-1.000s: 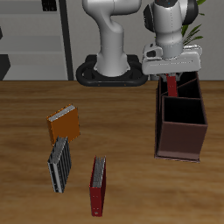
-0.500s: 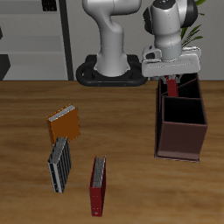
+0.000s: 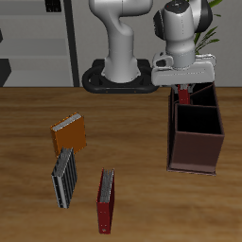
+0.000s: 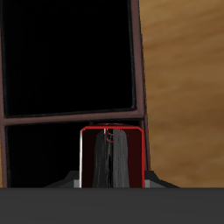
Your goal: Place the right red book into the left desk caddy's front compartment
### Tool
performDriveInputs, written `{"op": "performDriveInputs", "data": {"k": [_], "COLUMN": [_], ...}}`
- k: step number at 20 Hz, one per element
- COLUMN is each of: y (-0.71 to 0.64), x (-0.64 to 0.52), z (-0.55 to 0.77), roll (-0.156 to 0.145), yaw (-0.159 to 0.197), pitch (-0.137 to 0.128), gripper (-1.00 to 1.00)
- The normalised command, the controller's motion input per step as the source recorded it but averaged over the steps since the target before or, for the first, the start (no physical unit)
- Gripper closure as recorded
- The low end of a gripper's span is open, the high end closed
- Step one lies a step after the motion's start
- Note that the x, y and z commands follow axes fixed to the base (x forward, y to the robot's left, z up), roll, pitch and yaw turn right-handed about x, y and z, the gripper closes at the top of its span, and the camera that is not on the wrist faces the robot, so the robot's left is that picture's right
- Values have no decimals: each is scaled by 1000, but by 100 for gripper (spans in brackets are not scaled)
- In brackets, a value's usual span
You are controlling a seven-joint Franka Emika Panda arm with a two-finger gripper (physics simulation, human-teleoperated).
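My gripper [image 3: 186, 91] is shut on the right red book [image 3: 186, 96] and holds it upright over the back end of the left desk caddy [image 3: 196, 149], a dark maroon open box with a partition. The book's lower end hangs down inside the caddy, behind the partition. The front compartment [image 3: 198, 122] lies nearer the table's front edge. In the wrist view the red book [image 4: 111, 157] shows edge-on between my fingers, with my gripper [image 4: 111, 150] around it. The caddy's partition [image 4: 70, 116] and dark compartments lie below.
An orange book [image 3: 66, 135], a grey-striped book [image 3: 64, 178] and a long dark-red book [image 3: 106, 200] lie on the wooden table [image 3: 132, 142], away from the caddy. The robot base [image 3: 118, 77] stands at the back.
My gripper with the red book has shifted slightly and sunk a little over the caddy's back end; less of the book shows above the rim.
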Motion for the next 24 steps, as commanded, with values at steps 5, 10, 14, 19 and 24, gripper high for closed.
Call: {"op": "performDriveInputs", "data": {"k": [5, 10, 14, 19, 24], "y": [-49, -78, -24, 69, 89], "x": [28, -29, 2, -1, -51], "z": [-182, -304, -266, -289, -101], "roll": [-8, -3, 5, 21, 40], "yaw": [1, -3, 14, 12, 44], "pitch": [29, 48, 34, 48, 19], "gripper": [100, 100, 100, 100, -100]}}
